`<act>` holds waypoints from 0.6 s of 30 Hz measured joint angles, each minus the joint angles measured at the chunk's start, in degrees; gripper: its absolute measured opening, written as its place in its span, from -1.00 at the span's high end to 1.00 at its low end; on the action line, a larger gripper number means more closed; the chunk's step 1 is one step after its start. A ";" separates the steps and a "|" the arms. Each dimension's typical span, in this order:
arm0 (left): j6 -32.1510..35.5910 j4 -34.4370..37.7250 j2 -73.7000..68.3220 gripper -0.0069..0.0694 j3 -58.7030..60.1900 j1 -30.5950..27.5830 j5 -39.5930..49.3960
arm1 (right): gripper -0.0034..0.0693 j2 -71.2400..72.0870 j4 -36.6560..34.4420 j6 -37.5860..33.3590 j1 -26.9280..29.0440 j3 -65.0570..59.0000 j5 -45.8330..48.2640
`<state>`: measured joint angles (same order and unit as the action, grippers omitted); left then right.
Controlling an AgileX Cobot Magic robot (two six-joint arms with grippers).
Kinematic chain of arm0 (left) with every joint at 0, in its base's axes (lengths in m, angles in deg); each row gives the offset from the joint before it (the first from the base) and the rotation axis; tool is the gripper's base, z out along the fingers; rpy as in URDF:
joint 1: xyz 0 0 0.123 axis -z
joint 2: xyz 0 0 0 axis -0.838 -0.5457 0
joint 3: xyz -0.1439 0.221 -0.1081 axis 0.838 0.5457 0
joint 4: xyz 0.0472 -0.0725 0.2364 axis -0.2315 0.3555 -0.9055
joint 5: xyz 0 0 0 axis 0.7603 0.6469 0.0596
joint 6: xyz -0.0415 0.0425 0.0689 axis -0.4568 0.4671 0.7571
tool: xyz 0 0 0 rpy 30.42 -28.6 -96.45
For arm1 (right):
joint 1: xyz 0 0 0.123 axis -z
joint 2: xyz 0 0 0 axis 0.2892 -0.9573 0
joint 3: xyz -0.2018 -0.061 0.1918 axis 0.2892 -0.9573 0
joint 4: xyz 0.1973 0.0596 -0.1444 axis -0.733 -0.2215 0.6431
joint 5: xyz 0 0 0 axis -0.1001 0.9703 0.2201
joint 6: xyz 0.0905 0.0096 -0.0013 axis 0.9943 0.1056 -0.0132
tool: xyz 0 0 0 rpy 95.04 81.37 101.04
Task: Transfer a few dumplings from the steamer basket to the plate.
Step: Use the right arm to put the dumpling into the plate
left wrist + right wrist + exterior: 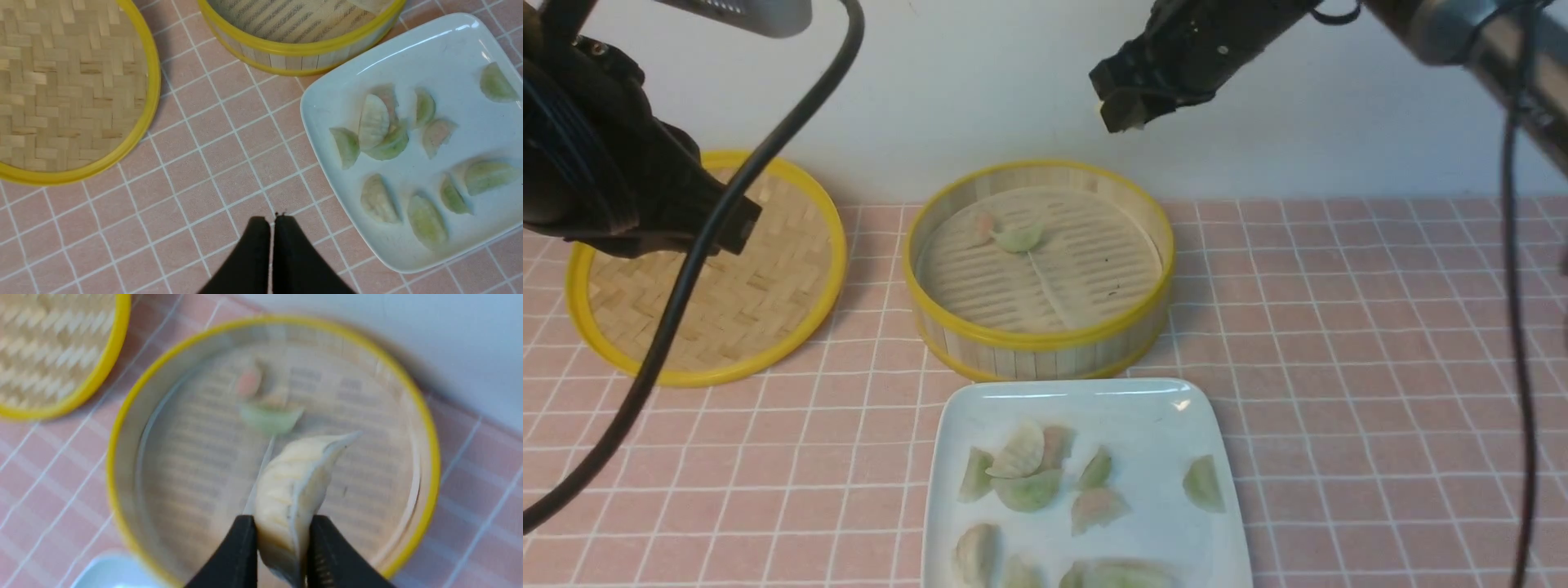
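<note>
Plate (1143, 420) just beside steamer basket (1037, 355) — right pincer (1123, 113) with dumpling (292, 486) well above

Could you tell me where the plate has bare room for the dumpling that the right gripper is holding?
Bare: the far strip of the plate, beside the steamer basket, and the gap between the lone right-hand dumpling and the middle dumplings. Crowded: the overlapping cluster at left-centre, and the near edge.

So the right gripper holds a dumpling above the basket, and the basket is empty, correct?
Not empty. The front view shows a green dumpling and a pinkish dumpling in the basket. The right gripper does hold a whitish dumpling above it.
</note>
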<state>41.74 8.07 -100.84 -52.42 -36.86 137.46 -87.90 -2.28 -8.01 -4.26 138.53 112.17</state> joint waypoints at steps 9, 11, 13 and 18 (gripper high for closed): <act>0.00 0.00 0.00 0.83 0.00 0.00 0.00 | 0.53 17.73 -3.83 -4.22 -2.62 -45.62 -7.29; 0.00 0.00 0.00 0.83 0.00 0.00 0.00 | 0.53 17.63 -4.13 -4.50 -4.05 -50.48 -11.83; 0.00 0.00 0.00 0.83 0.00 0.00 0.00 | 0.53 17.04 -4.96 -4.62 -5.99 -54.71 -15.30; 0.00 0.00 0.00 0.83 0.00 0.00 0.00 | 0.34 15.43 -6.03 -6.30 -9.21 -56.37 -19.09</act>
<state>41.74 8.07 -100.84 -52.42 -36.86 137.46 -72.46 -8.31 -14.31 -13.47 82.16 93.08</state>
